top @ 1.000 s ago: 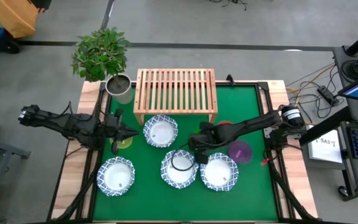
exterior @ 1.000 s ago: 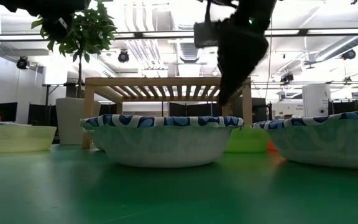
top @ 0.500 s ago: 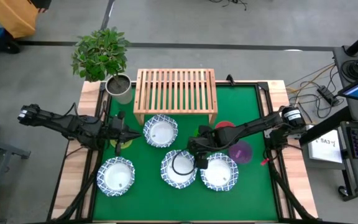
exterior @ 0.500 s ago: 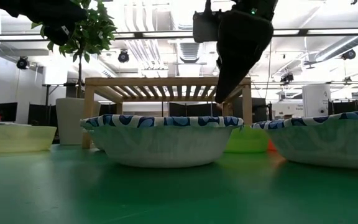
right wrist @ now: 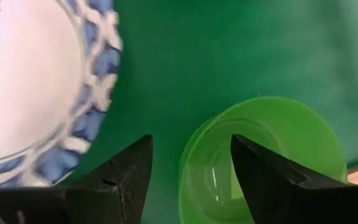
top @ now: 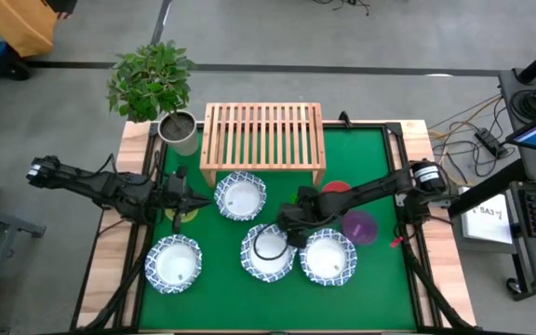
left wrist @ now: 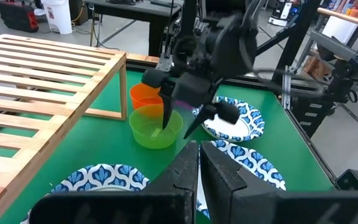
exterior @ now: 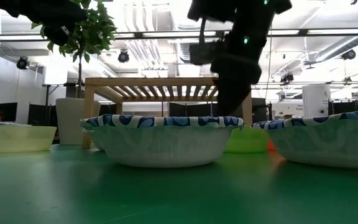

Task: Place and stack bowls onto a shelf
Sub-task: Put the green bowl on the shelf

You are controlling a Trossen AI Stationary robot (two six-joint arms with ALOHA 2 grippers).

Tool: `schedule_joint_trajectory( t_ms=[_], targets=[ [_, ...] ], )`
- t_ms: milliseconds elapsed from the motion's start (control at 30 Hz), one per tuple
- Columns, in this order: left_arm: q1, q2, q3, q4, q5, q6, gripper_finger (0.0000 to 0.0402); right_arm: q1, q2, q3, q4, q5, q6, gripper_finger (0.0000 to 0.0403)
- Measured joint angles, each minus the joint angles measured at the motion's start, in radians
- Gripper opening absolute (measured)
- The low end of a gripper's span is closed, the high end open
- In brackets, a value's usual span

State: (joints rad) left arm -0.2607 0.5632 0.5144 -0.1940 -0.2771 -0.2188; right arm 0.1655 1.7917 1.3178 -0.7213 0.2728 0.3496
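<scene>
Waiting at the table's left edge: left pincer (top: 196, 199), pressed together, empty, over the yellow bowl (top: 185, 210) and beside the front-left leg of the shelf (top: 262, 142). Plant pot (top: 182, 131) sits at the back-left corner, clear of the work. Patterned bowls run left to right: front-left bowl (top: 175, 262), bowl before the shelf (top: 240, 196), centre bowl (top: 268, 251), right bowl (top: 328, 258). Right pincer (top: 287, 221) is half open, holding nothing, and hangs just behind the centre bowl's back rim; its wrist view shows the green bowl (right wrist: 263, 162) directly under one finger (right wrist: 272, 180), rim half between the jaws, patterned rim alongside. Judgement: green bowl is the right arm's target, the closer arm by far. Red bowl (top: 336, 189) and purple bowl (top: 359, 225) lie beyond it toward the right edge. Crowding from the centre bowl is the main snag.
</scene>
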Motion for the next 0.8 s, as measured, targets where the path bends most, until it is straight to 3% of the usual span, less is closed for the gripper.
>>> schedule_joint_trajectory(
  t_ms=[200,433,667,800],
  targets=[
    [0.0,0.0,0.0,0.0,0.0,0.0,0.0,-0.022,0.061,0.0,0.001,0.0,0.002,0.0153],
    [0.0,0.0,0.0,0.0,0.0,0.008,0.0,-0.024,0.066,0.0,-0.003,-0.018,-0.002,0.0026],
    [0.0,0.0,0.0,0.0,0.0,0.019,0.0,-0.022,0.001,0.057,-0.018,-0.076,-0.017,0.0009],
    [0.0,0.001,0.0,0.001,0.0,0.019,0.0,-0.022,-0.048,0.125,-0.062,-0.176,-0.026,0.0009]
  ],
)
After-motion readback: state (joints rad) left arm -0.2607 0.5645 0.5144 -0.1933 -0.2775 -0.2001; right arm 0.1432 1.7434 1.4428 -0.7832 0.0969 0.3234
